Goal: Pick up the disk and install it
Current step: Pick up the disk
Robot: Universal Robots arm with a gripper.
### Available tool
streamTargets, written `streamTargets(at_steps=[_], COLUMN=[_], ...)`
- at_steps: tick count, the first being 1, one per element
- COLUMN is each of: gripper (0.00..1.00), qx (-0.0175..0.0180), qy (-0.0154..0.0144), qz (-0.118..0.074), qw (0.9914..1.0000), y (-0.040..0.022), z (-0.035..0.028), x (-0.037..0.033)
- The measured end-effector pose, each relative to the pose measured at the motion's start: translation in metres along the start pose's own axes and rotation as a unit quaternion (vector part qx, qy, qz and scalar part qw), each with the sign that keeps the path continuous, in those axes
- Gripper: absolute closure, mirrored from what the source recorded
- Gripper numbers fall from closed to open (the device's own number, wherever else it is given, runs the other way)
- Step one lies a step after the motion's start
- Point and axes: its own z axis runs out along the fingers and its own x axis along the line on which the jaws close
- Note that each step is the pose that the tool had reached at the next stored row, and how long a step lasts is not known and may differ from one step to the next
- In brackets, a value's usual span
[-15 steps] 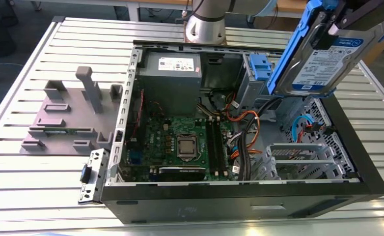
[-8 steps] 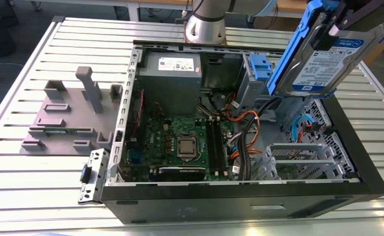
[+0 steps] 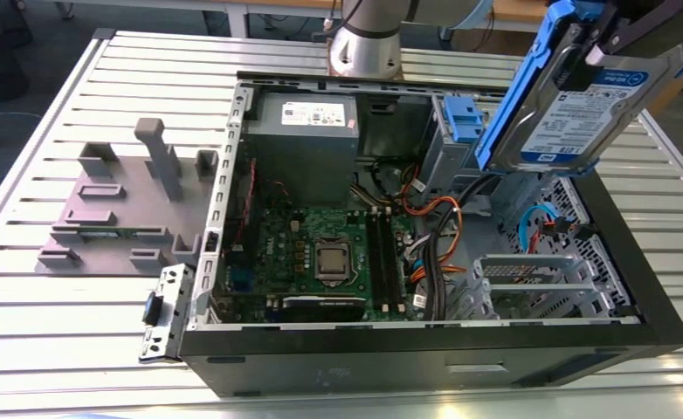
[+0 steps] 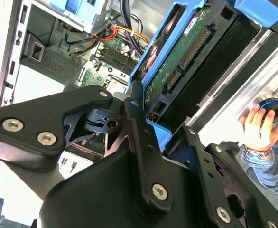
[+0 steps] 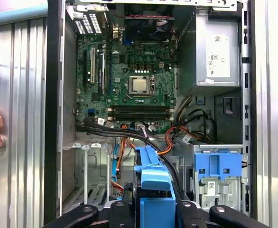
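Disk (image 3: 575, 109) held up on edge over the open computer case (image 3: 318, 367) on the bench (image 3: 38, 122), not yet seated.

Gripper (image 4: 146, 121) fingers (image 4: 134, 109) closed across the disk's thickness, one pad on its labelled face; likely the right hold, since the drive looks stiff, dense and shock-sensitive, with bare circuit board and connector exposed. Arm high, wrist pointing down into the case, disk tilted near the drive cage (image 3: 540, 284).
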Motion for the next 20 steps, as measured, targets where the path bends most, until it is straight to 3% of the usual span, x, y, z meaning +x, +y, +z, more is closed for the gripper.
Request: streamTargets(at_steps=[10, 12, 20], gripper=[0.63, 0.63, 0.63], qx=[0.0000, 0.0000, 0.0000], qy=[0.0000, 0.0000, 0.0000], qz=[0.000, 0.000, 0.000], qw=[1.00000, 1.00000, 1.00000], y=[0.0000, -0.0002, -0.0002], z=[0.0000, 0.0001, 0.0000], x=[0.0018, 0.0120, 0.0139])
